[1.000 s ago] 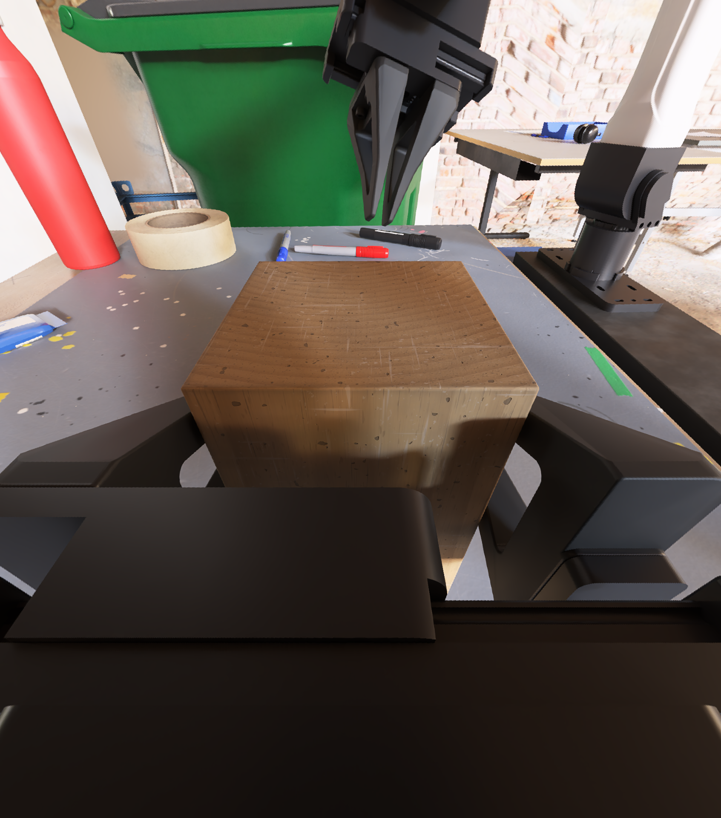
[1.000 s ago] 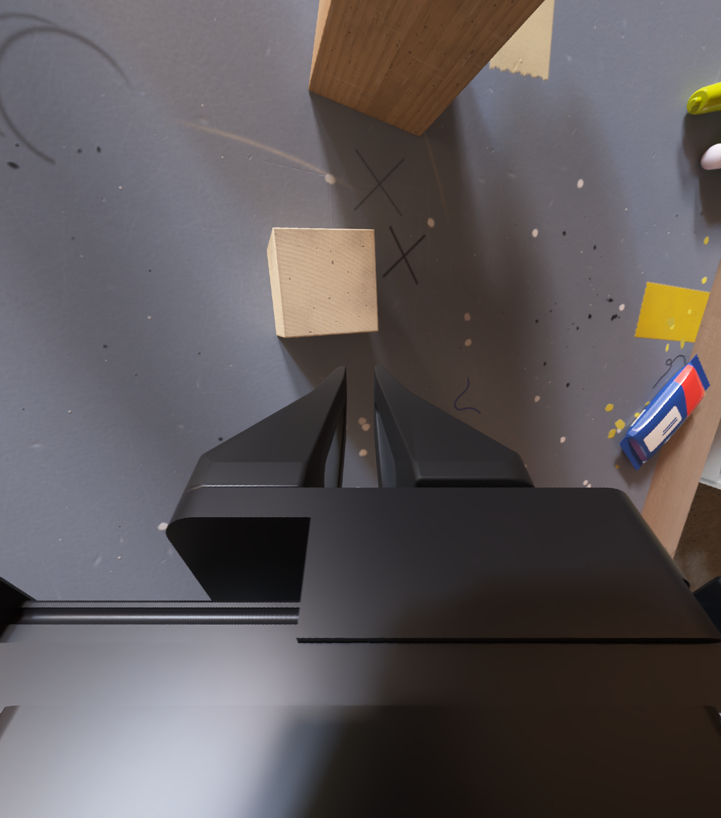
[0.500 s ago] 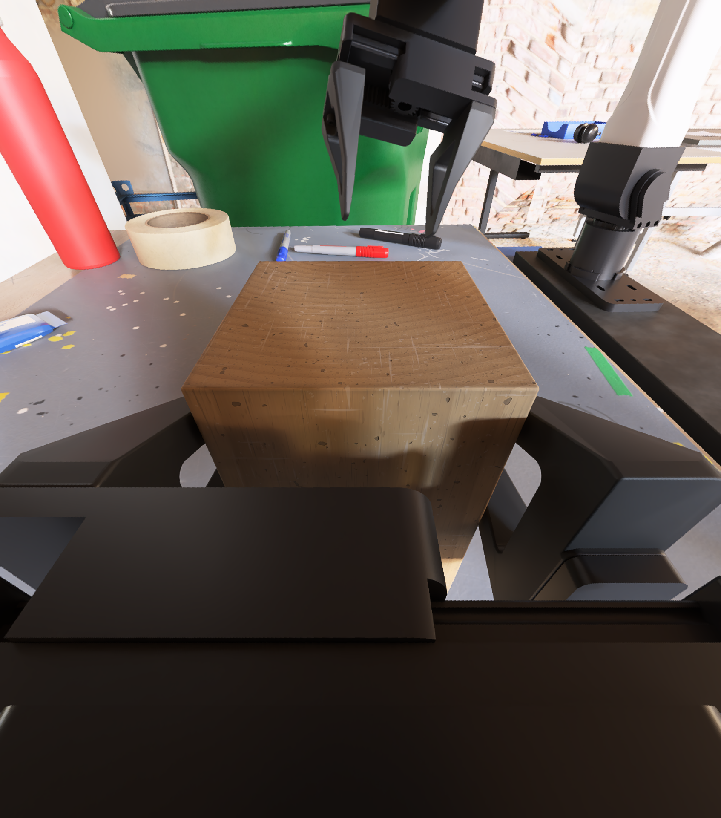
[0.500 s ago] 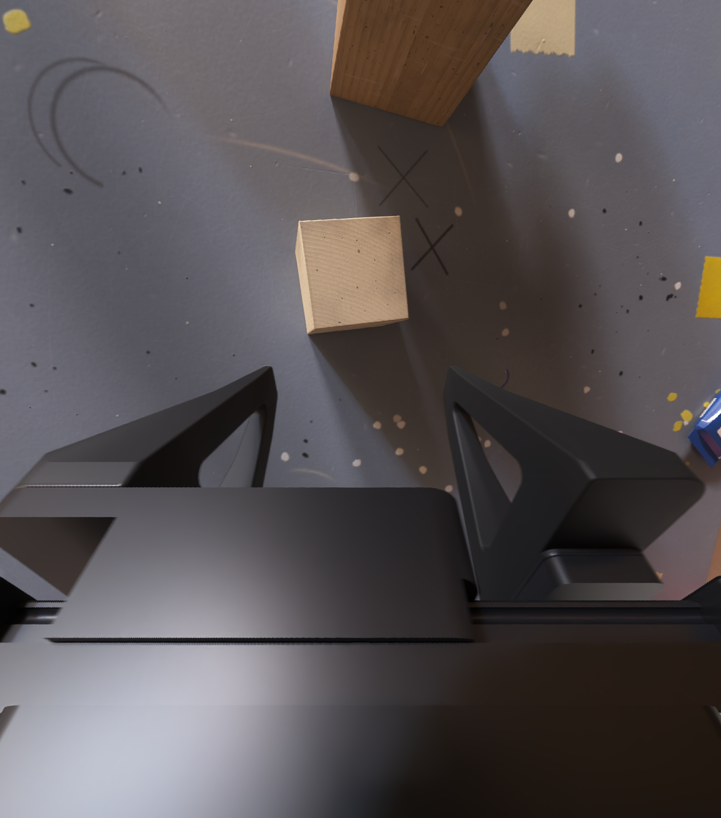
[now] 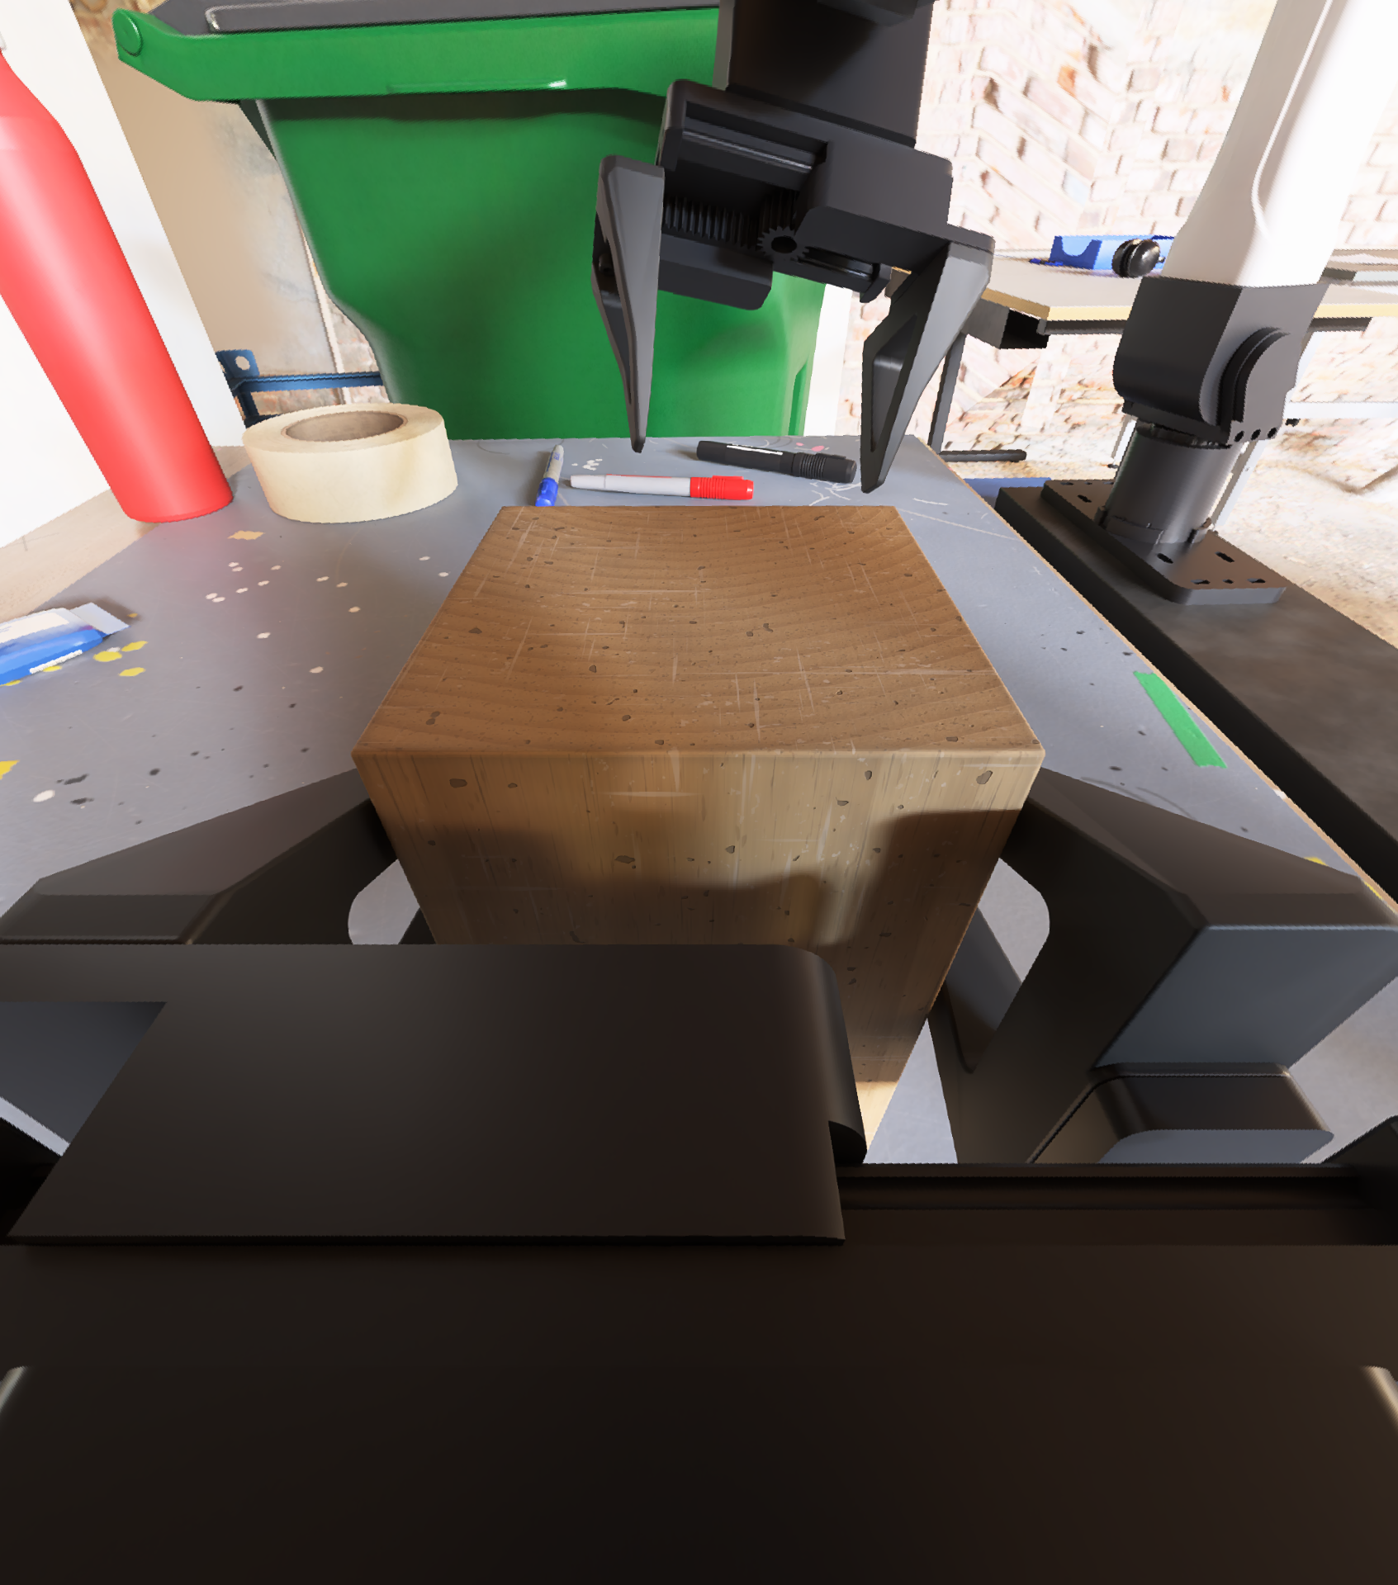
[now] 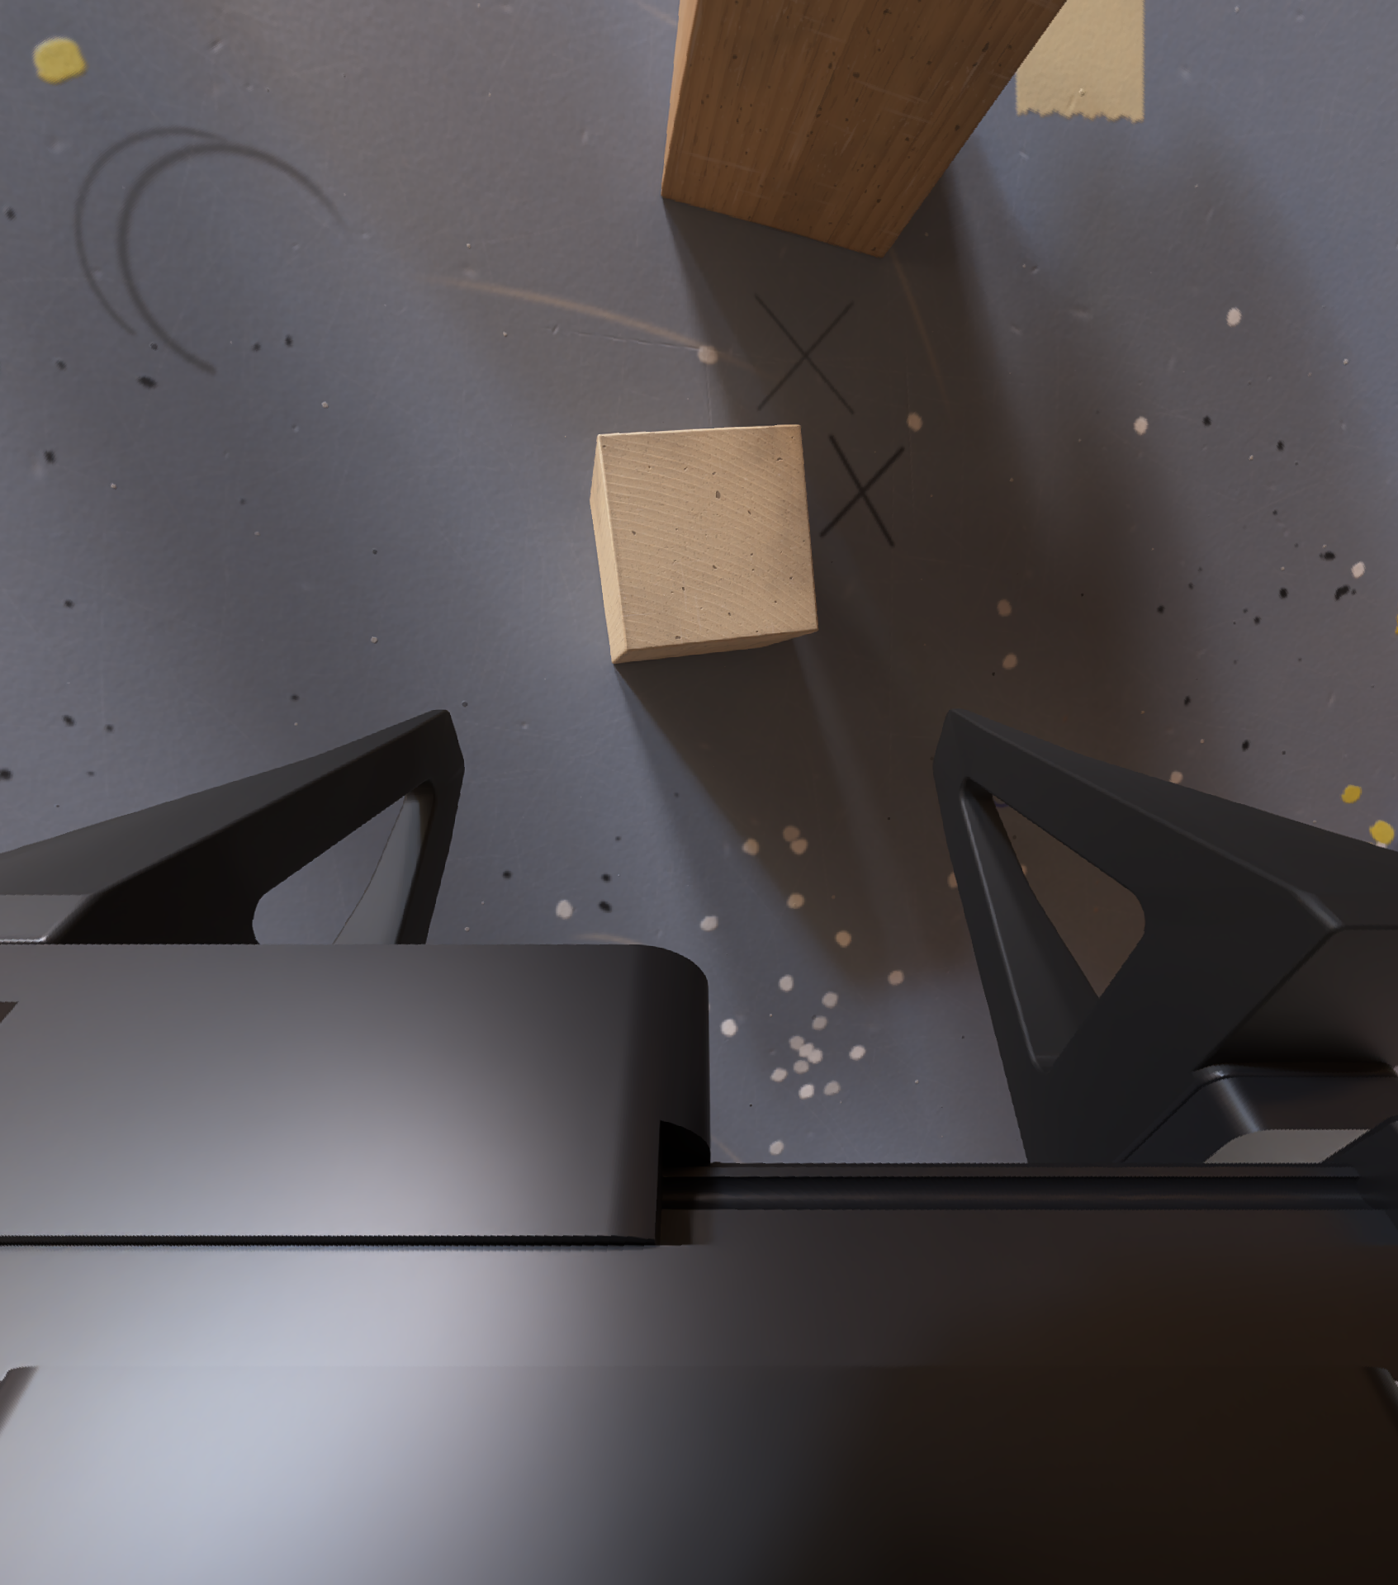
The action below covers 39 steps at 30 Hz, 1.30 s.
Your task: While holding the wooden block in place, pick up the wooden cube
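The large wooden block (image 5: 695, 669) stands on the grey table (image 5: 206, 686). My left gripper (image 5: 699, 815) is shut on it, one finger pressed on each side near the table. The small pale wooden cube (image 6: 704, 540) lies on the table past the block's far end (image 6: 815, 111), apart from it. My right gripper (image 6: 695, 720) points down above the cube, open wide and empty; the cube sits just ahead of the gap between the fingers. In the left wrist view the right gripper (image 5: 755, 463) hangs beyond the block, which hides the cube.
A green bin (image 5: 506, 240), a red cylinder (image 5: 52, 283) and a tape roll (image 5: 348, 463) stand at the far end. Several markers (image 5: 661, 486) lie behind the block. The right arm's base (image 5: 1167, 532) is at the right. A blue packet (image 5: 0, 652) lies left.
My right gripper has gone from shut to wide open and shifted so the cube lies centred ahead of its fingers. The left gripper and the block have not moved.
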{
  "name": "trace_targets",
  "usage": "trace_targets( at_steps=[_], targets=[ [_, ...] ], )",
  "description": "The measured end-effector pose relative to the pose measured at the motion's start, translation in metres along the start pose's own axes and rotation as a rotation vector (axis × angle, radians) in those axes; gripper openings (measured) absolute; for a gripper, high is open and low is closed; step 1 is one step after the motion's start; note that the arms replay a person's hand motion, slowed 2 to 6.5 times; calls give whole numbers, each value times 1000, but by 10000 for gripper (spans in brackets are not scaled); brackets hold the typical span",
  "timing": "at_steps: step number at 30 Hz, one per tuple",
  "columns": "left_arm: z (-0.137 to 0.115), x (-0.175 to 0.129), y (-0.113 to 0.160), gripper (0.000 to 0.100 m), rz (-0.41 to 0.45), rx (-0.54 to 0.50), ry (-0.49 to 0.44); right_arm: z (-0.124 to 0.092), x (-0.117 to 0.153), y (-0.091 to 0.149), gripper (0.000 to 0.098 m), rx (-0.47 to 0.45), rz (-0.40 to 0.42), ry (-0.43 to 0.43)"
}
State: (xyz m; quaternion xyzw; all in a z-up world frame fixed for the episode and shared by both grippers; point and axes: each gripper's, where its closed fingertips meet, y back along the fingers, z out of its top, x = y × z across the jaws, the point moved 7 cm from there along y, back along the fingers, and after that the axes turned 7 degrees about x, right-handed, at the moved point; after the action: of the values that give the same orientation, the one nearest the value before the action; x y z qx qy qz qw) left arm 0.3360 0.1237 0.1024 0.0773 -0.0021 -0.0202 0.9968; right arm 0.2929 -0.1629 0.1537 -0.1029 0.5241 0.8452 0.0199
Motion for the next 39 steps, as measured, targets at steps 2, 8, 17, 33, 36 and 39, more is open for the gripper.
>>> trace_targets(
  at_steps=[2,8,17,33,36,39],
  targets=[
    [0,0,0,727,0,0,0,0,0,-1,940,-2,2,4],
    [0,0,0,727,0,0,0,2,0,-3,940,-37,22,0],
    [0,0,0,727,-1,0,0,5,-4,-6,940,-38,38,15],
    [0,0,0,727,-1,0,0,28,-11,-34,940,92,106,50],
    [0,0,0,727,-1,0,0,32,-11,-41,940,117,132,62],
    [0,0,0,727,-1,0,0,34,-11,-48,940,147,151,75]
  ],
)
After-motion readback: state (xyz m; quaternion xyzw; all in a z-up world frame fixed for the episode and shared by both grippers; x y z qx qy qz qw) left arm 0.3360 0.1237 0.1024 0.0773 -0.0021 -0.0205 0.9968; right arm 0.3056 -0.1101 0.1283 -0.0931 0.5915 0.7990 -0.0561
